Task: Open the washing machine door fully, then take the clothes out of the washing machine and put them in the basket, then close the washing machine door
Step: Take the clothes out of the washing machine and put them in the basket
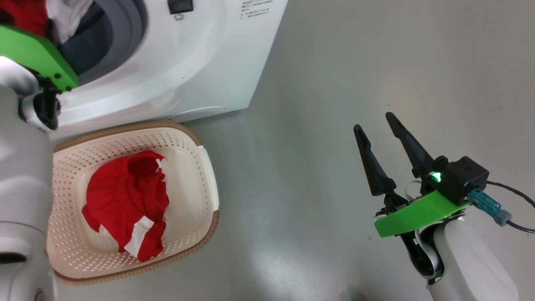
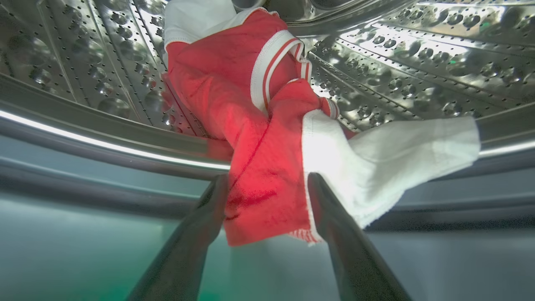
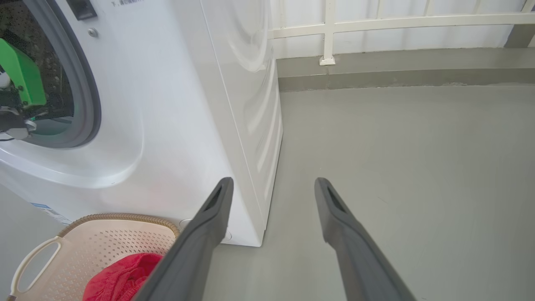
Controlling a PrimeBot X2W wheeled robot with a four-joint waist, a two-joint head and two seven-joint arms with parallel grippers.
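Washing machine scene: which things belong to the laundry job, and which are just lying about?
Job: washing machine, clothes inside it, basket, red garment in that, left gripper.
Just there: grey floor, white railing.

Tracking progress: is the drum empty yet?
Not empty: red-and-white clothes lie in the drum, draped over its lip at the open left gripper.

clothes [image 2: 259, 167]: red, white striped trim | basket [image 1: 190, 175]: cream, perforated, brown rim | washing machine [image 1: 200, 54]: white
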